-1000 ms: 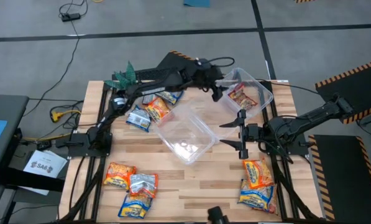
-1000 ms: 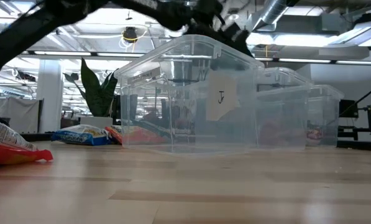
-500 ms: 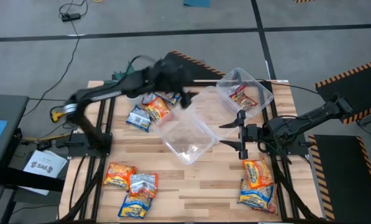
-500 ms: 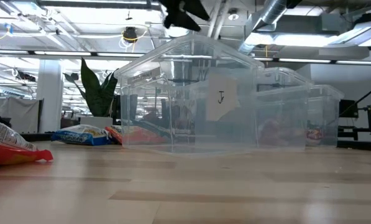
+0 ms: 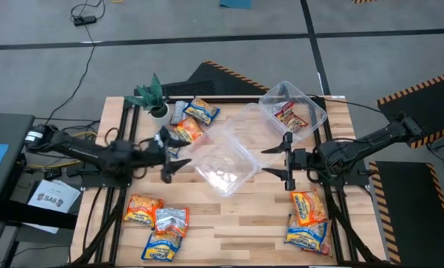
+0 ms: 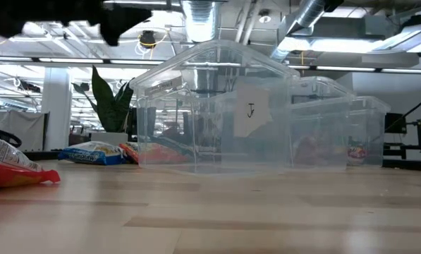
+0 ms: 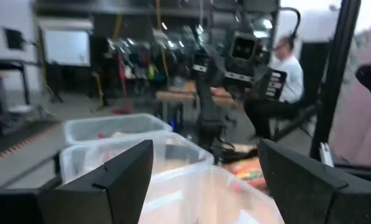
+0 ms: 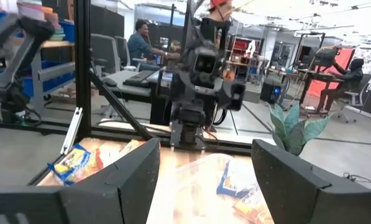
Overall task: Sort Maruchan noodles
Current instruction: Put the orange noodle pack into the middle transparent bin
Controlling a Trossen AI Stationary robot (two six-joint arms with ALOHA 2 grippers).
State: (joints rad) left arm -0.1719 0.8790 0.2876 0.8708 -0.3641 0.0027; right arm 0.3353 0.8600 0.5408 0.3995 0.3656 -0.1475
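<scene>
Hovering empty, fingers spread, left gripper (image 5: 167,158) sits beside the middle clear tub (image 5: 223,157) — likely between packets; right gripper (image 5: 288,158) waits open — tub's right.

three clear plastic tubs sit on the wooden table (image 5: 229,216), in a row from near the middle to the far right. a small potted plant (image 5: 152,95) stands at the far left corner.
</scene>
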